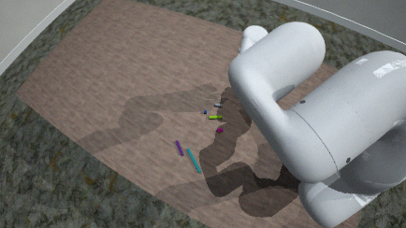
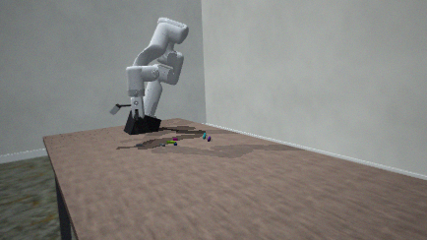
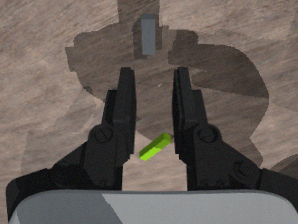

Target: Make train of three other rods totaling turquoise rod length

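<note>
Six rods lie near the middle of the table: a grey rod [image 1: 217, 105], a small blue rod [image 1: 205, 112], a lime rod [image 1: 215, 117], a magenta rod [image 1: 219, 130], a purple rod [image 1: 179, 148] and the turquoise rod [image 1: 194, 160]. All lie apart from each other. In the wrist view my gripper [image 3: 154, 86] hangs above the table with its fingers narrowed but apart and nothing between them. The grey rod [image 3: 148, 35] lies just beyond the fingertips. The lime rod [image 3: 154, 147] shows on the table below, between the fingers. The arm hides the gripper in the top view.
The arm's big white links [image 1: 299, 114] cover the right side of the table in the top view. The dark robot base [image 2: 143, 124] stands at the table's far end. Walls stand close behind the table.
</note>
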Tool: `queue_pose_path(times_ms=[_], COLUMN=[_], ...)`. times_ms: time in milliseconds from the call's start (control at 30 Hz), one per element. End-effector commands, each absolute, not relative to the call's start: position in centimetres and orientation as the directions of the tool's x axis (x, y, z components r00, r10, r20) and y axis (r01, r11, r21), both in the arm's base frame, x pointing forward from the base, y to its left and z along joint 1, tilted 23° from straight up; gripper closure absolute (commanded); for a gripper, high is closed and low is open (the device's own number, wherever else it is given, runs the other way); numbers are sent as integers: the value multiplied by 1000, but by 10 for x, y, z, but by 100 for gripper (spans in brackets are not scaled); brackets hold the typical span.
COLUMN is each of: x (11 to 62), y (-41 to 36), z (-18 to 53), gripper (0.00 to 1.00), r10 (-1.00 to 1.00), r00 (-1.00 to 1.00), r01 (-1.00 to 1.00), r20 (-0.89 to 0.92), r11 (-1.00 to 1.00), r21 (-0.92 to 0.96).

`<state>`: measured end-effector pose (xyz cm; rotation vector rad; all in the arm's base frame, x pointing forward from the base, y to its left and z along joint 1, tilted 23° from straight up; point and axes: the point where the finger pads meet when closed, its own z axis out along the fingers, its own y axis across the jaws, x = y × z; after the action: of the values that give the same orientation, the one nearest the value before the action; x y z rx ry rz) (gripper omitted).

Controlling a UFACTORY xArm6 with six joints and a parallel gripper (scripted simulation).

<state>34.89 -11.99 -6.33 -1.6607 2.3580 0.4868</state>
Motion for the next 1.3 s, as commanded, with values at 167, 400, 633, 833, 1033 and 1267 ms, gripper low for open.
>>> queue_pose_path(times_ms=[167,400,633,833,1033,1267], x=[350,351,351,351,352,352], y=[-118,-114,-110,-108,-106,-104], z=[-69,-79,-89,-95,-101,-105], gripper=[76,76,76,76,76,76], r10=[-869,-869,-869,-869,-869,-869], r00=[-339,-339,-339,-339,-339,-339], r01=[-941,-941,-941,-941,-941,-941], r20=[-360,-360,-360,-360,-360,-360], r11=[309,309,309,309,309,309], r21=[140,140,140,140,140,140])
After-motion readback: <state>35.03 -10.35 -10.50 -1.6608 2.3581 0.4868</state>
